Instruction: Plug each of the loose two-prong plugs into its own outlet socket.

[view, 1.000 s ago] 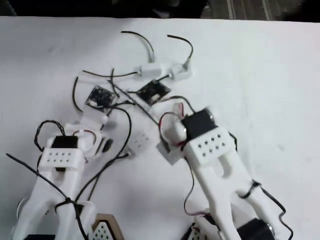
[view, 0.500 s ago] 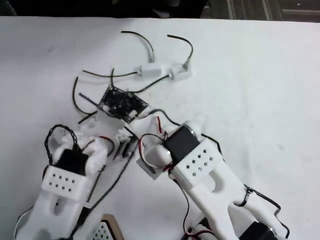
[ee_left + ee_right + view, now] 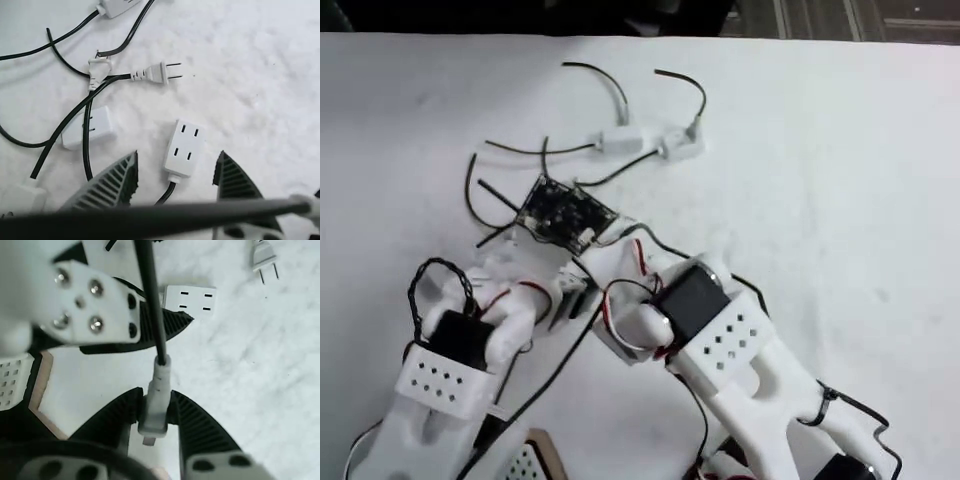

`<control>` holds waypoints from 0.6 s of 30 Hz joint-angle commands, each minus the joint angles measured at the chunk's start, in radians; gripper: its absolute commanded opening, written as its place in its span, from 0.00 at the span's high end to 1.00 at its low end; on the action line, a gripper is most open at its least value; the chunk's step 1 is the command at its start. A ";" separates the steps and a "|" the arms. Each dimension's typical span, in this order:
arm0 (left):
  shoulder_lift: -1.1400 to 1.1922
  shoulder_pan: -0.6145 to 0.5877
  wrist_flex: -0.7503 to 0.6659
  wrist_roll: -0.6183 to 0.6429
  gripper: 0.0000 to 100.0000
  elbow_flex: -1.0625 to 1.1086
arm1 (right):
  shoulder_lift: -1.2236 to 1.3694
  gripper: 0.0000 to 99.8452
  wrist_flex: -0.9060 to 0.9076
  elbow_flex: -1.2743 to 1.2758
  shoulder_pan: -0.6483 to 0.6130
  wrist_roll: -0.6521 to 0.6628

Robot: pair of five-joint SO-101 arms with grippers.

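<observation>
Alignment matters most in the step judged to be in hand, bringing a gripped plug to a socket. The right gripper (image 3: 155,401) should turn the plug (image 3: 156,382) until its prongs face the slots squarely, then press straight in only once the block is steadied. The right wrist view does not make clear which way the prongs point. The plug's black cord (image 3: 149,300) could snag on the other arm.

The right gripper is clenched on the plug's white body, with both black fingers pressed against its sides. The cord leaves from the end away from the wrist. Just beyond its fingertips hangs the left gripper (image 3: 177,156), and past that lies the white socket block (image 3: 190,299) with its slots facing up. Farther out, a loose plug (image 3: 262,255) lies flat on the table (image 3: 280,365).

The left gripper is released, jaws spread wide. The near end of the socket block lies between its fingertips and seems to touch neither. Closing on the block's long sides would likely brace it for insertion. Beyond the block is the loose plug, and off to one side a second white block (image 3: 92,127) lies under cords.
</observation>
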 commanded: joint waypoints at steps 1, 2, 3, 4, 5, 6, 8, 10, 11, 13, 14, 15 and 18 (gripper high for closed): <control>-0.035 0.079 0.003 0.002 0.74 -0.038 | -0.007 0.98 -0.064 0.026 -0.008 -0.009; -0.035 0.079 0.002 0.005 0.74 -0.038 | -0.007 0.98 -0.085 0.049 -0.008 -0.009; -0.035 0.077 0.002 0.020 0.74 -0.040 | -0.007 0.98 -0.107 0.072 -0.008 -0.009; -0.035 0.077 0.002 0.037 0.74 -0.041 | -0.007 0.98 -0.127 0.092 -0.008 -0.009; -0.035 0.077 0.002 0.051 0.74 -0.041 | -0.010 0.98 -0.140 0.106 -0.008 -0.009; -0.035 0.077 0.002 0.058 0.74 -0.041 | -0.013 0.98 -0.150 0.118 -0.008 -0.009; -0.036 0.076 0.002 0.063 0.74 -0.043 | -0.012 0.98 -0.157 0.124 -0.012 -0.009; -0.036 0.076 0.003 0.063 0.75 -0.043 | -0.008 0.98 -0.157 0.126 -0.015 -0.009; -0.036 0.076 0.003 0.063 0.75 -0.043 | -0.008 0.98 -0.157 0.126 -0.015 -0.009; -0.036 0.076 0.003 0.058 0.75 -0.044 | -0.008 0.98 -0.157 0.126 -0.015 -0.009; -0.036 0.076 0.003 0.057 0.75 -0.044 | -0.008 0.98 -0.157 0.126 -0.015 -0.009; -0.036 0.076 0.003 0.057 0.75 -0.044 | -0.008 0.98 -0.157 0.126 -0.015 -0.009; -0.036 0.074 0.003 0.055 0.75 -0.040 | -0.016 0.98 -0.154 0.124 -0.015 -0.009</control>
